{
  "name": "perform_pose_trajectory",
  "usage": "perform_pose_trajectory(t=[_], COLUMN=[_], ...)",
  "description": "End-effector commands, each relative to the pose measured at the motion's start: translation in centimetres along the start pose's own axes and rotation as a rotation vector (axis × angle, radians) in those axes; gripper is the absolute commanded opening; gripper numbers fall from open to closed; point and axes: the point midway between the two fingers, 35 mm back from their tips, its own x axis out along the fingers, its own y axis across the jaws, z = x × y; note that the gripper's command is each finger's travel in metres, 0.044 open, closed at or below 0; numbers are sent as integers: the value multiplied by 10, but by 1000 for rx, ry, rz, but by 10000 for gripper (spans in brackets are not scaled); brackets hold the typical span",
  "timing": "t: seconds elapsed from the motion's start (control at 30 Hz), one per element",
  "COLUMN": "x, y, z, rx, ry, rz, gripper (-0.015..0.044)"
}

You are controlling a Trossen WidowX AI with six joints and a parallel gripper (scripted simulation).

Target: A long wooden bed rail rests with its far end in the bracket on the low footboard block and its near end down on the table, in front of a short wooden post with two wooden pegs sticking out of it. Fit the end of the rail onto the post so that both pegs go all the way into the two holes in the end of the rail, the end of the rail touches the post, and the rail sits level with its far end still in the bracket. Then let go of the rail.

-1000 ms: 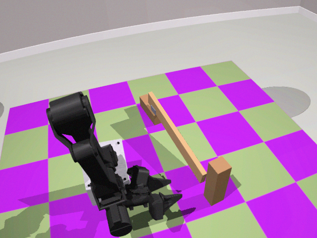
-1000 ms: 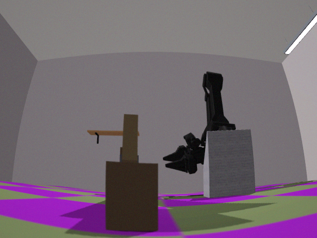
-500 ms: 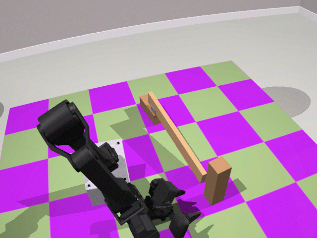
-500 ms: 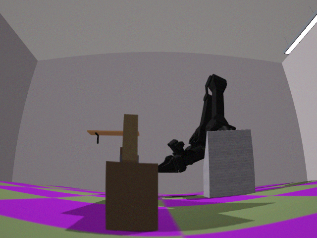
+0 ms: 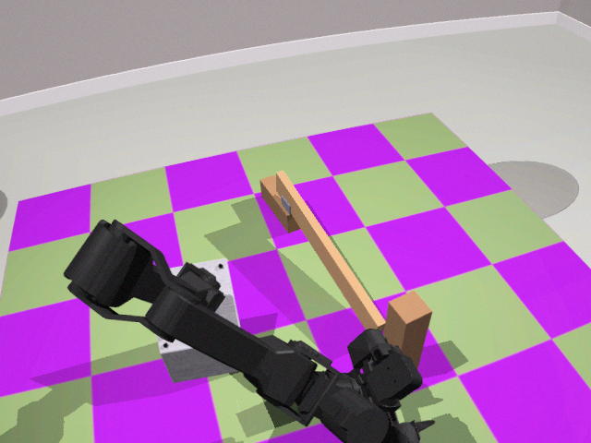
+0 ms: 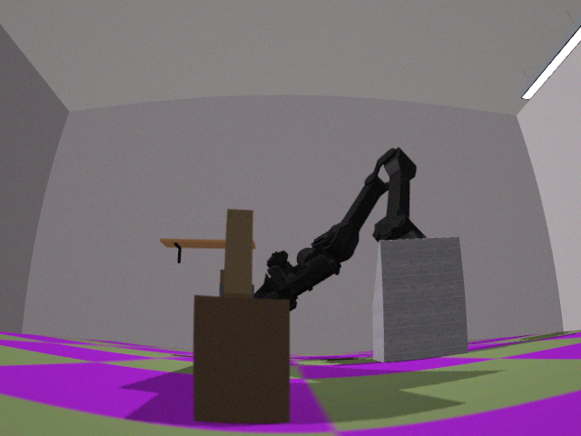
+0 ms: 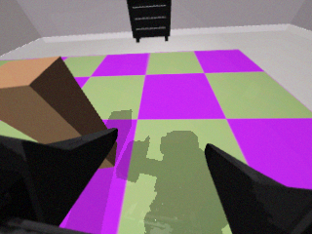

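Plainly long pale wooden rail (image 5: 329, 245) meets post (image 5: 406, 324)

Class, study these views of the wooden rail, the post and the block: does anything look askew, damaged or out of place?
Nothing looks damaged. The rail runs straight from the footboard block to the post, and the post stands upright. The open gripper sits low beside the post, holding nothing. Whether the pegs are seated cannot be seen.

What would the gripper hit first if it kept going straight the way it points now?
Probably the floor. In the wrist view the open gripper points down at bare checkered surface between its fingers, holding nothing. The post sits off to one side by a finger, apparently outside that line, though depth is unclear.
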Motion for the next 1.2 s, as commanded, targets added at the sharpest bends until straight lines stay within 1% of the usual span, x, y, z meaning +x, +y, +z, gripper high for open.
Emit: perform_pose_trajectory(t=[0.0, 0.17, 0.37, 0.53, 0.67, 0.8, 1.0, 1.07, 1.17], x=[13, 26, 55, 71, 73, 73, 66, 62, 50], y=[-10, -12, 54, 122, 175, 198, 227, 234, 241], z=[28, 65, 98, 98, 93, 84, 48, 31, 0], rx=[101, 193, 139, -37, -223, -353, -687, -862, -1214], ry=[9, 1, 88, 224, 325, 379, 508, 574, 689], rz=[-45, -76, 69, 197, 288, 333, 437, 493, 626], gripper=[440, 440, 440, 440, 440, 440, 440, 440, 440])
